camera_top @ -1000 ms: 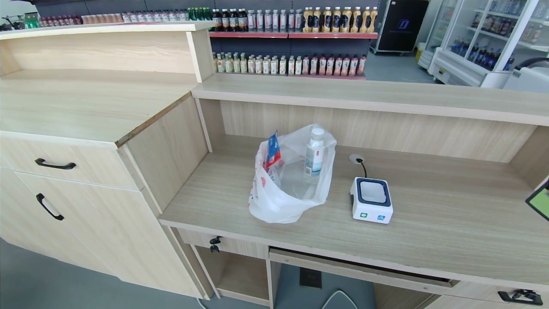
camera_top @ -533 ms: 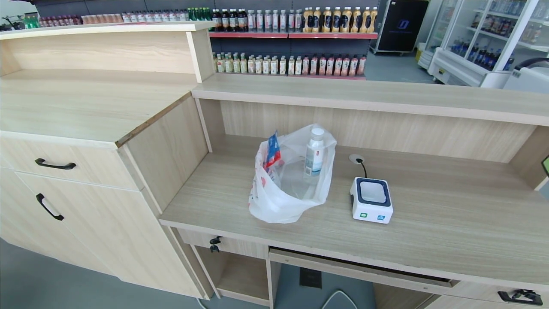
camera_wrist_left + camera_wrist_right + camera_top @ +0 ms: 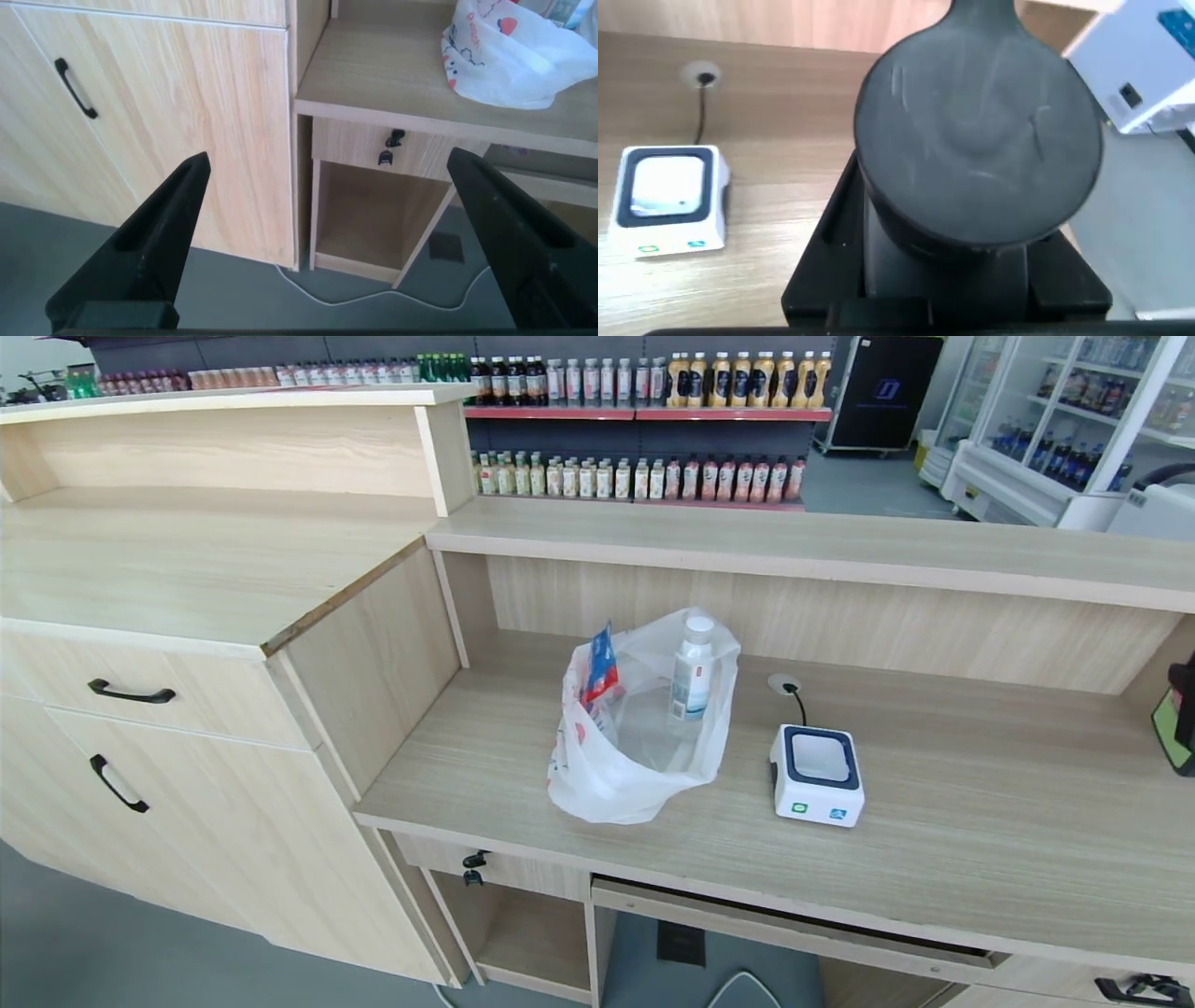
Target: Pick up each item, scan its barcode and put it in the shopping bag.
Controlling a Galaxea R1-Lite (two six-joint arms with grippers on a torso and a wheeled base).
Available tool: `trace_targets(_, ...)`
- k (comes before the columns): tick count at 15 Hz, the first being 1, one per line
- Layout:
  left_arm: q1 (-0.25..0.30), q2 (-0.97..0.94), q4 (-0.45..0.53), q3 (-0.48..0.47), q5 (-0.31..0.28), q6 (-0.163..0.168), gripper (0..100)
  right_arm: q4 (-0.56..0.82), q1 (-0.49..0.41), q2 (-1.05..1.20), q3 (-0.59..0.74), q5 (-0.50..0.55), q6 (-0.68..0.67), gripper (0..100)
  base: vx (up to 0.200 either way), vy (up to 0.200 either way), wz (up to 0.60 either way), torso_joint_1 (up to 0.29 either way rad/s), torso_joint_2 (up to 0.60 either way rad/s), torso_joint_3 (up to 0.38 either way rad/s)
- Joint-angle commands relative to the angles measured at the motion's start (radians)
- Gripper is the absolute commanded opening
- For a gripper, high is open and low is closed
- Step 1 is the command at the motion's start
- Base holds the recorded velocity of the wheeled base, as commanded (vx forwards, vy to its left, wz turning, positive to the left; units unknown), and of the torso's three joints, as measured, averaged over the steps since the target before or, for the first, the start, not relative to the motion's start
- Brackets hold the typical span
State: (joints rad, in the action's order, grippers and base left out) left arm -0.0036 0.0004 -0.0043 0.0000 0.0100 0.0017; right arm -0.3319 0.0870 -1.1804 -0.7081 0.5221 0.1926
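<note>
- The green and black thing [image 3: 1178, 714] at the far right of the desk [image 3: 980, 803] is cut off by the head view's edge; I can't tell what it is;
- a big dark round thing [image 3: 979, 121] sits right against the right wrist camera, hiding the desk behind it;
- the shopping bag [image 3: 523, 51] is cut off in the left wrist view;
- the bag's side hides the low half of the red and blue packet [image 3: 600, 667].

A pale wooden counter [image 3: 980, 775] stands before shelves of bottled drinks [image 3: 644, 383] and glass-door fridges [image 3: 1055, 420].
</note>
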Motion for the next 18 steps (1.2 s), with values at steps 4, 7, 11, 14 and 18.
trace_targets(4, 0.001, 0.0, 0.0, 0.0, 0.001, 0.0, 100, -0.006, 0.008, -0.096, -0.123, -0.1, 0.045, 0, 0.0, 0.0, 0.6, 0.007, 0.0, 0.0)
trace_targets(7, 0.001, 0.0, 0.0, 0.0, 0.001, 0.0, 100, 0.013, -0.012, -0.127, -0.11, -0.18, 0.045, 0, 0.0, 0.0, 0.4, 0.0, 0.0, 0.003)
trace_targets(11, 0.001, 0.0, 0.0, 0.0, 0.001, 0.0, 100, 0.004, -0.19, -0.215, -0.059, -0.734, 0.08, 0, 0.0, 0.0, 0.0, 0.0, 0.0, 0.0)
trace_targets(14, 0.001, 0.0, 0.0, 0.0, 0.001, 0.0, 100, -0.027, -0.251, -0.332, -0.047, -0.764, 0.096, 0, 0.0, 0.0, 0.0, 0.0, 0.0, 0.0)
trace_targets(18, 0.001, 0.0, 0.0, 0.0, 0.001, 0.0, 100, -0.121, -0.27, -0.449, -0.045, -0.847, 0.084, 0, 0.0, 0.0, 0.0, 0.0, 0.0, 0.0)
